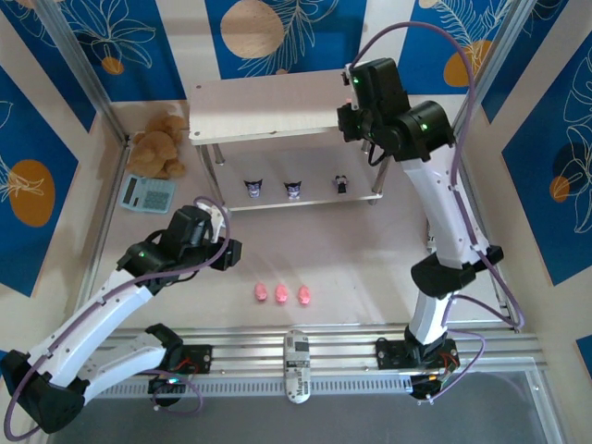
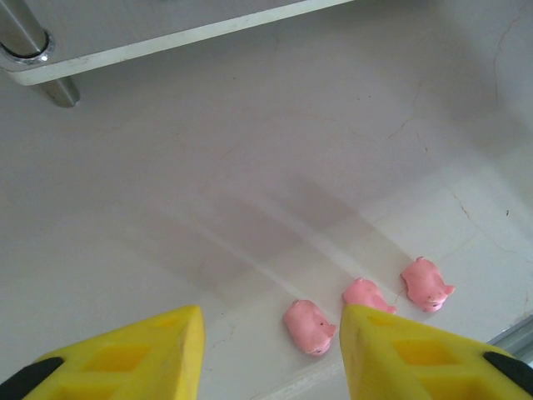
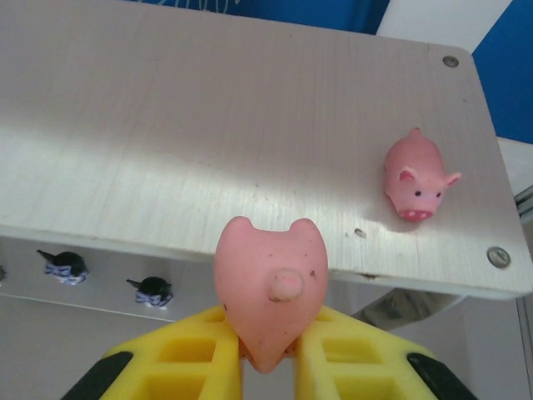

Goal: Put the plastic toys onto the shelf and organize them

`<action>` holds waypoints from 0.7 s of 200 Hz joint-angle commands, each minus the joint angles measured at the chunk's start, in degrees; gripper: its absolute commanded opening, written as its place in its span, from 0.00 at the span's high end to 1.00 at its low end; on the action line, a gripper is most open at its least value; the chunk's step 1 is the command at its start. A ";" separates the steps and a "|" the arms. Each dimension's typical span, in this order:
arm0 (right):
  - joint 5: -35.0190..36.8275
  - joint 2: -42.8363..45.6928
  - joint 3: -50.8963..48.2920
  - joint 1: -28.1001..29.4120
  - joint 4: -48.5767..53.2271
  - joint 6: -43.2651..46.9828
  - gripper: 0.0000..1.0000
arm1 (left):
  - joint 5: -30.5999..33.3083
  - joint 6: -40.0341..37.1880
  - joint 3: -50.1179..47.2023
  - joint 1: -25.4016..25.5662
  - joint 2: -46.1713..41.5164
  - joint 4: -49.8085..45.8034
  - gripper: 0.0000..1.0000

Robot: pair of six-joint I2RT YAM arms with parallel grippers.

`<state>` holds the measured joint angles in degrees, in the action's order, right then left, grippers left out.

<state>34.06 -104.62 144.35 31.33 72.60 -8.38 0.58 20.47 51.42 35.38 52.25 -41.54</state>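
The shelf (image 1: 268, 106) stands at the back of the table. Three dark figurines (image 1: 253, 188) (image 1: 293, 189) (image 1: 340, 184) stand in a row on its lower board. My right gripper (image 3: 271, 337) hovers over the front edge of the top board (image 3: 208, 125), shut on a pink pig (image 3: 268, 287). Another pig (image 3: 415, 177) lies on that board near its right end. Three more pigs (image 1: 261, 292) (image 1: 281, 294) (image 1: 302, 294) lie in a row on the table. My left gripper (image 2: 271, 323) hangs open just above and left of them, nearest pig (image 2: 310, 325) by its right finger.
A brown teddy bear (image 1: 159, 143) and a teal calculator (image 1: 148, 192) sit left of the shelf. A silver shelf leg (image 2: 33, 50) stands ahead of the left gripper. The metal rail (image 1: 351, 344) runs along the near edge.
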 commanded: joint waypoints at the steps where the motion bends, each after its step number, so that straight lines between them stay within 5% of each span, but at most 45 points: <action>1: -3.26 -1.64 3.01 -1.24 -0.88 2.21 0.80 | 1.62 -1.21 2.05 0.03 -0.75 -2.51 0.52; 140: -7.42 -11.36 10.03 -4.75 -1.48 2.74 0.79 | 0.41 -2.10 2.17 -1.76 0.66 -2.40 0.52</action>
<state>27.99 -115.07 152.40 26.85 71.35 -6.83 1.37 19.16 52.31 34.50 53.01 -42.94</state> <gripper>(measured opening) 0.212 0.480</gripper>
